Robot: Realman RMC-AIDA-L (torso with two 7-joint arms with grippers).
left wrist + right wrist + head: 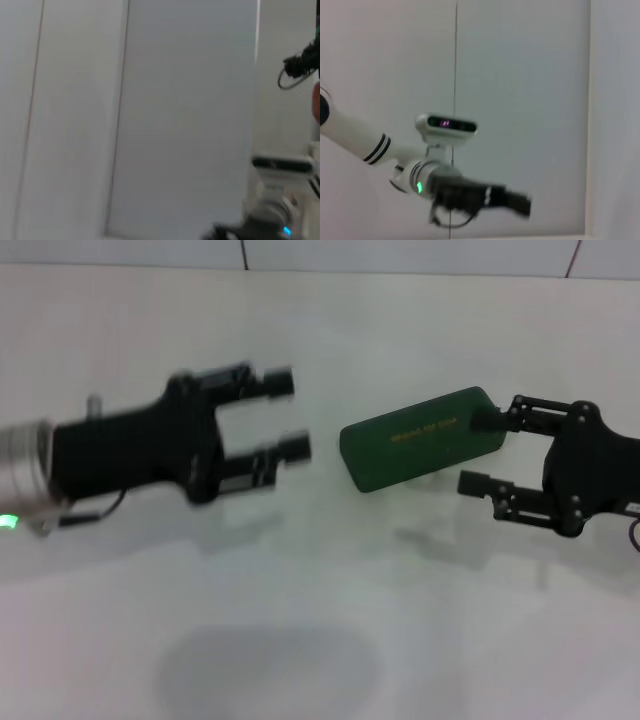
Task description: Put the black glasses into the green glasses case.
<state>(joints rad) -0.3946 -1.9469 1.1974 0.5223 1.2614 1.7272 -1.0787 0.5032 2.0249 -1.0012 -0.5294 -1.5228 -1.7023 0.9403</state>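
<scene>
The green glasses case [420, 438] lies closed, lid up with gold lettering, right of centre in the head view. My right gripper [482, 452] is open at the case's right end. Its upper finger [492, 420] overlaps that end and its lower finger stands clear below it. My left gripper [290, 417] is open and empty, a short way left of the case and pointing at it. It also shows far off and blurred in the right wrist view [515, 200]. The black glasses are not in view in any picture.
The white table [300, 620] has a soft dark shadow at its front middle. A tiled wall runs along the back. The wrist views show walls and the other arm's wrist camera [445, 123] [282, 164].
</scene>
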